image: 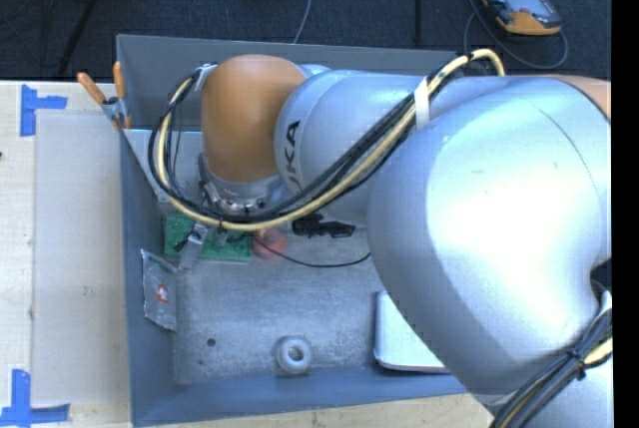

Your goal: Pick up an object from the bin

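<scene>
My gripper (198, 238) hangs below the orange wrist cover, low in the bin's left half, right over a flat green board-like piece (228, 248) that lies against the back-left part of the floor. A small red-pink thing (268, 243) lies just right of the green piece. A black elongated object (321, 228) rests a little further right, partly under the arm. The arm's body hides how the gripper's tips stand.
A clear plastic packet (160, 291) leans at the left wall. A grey ring (293, 353) sits near the front wall, and a flat white thing (399, 341) lies at the front right, half under the arm. The big arm covers the bin's right and back.
</scene>
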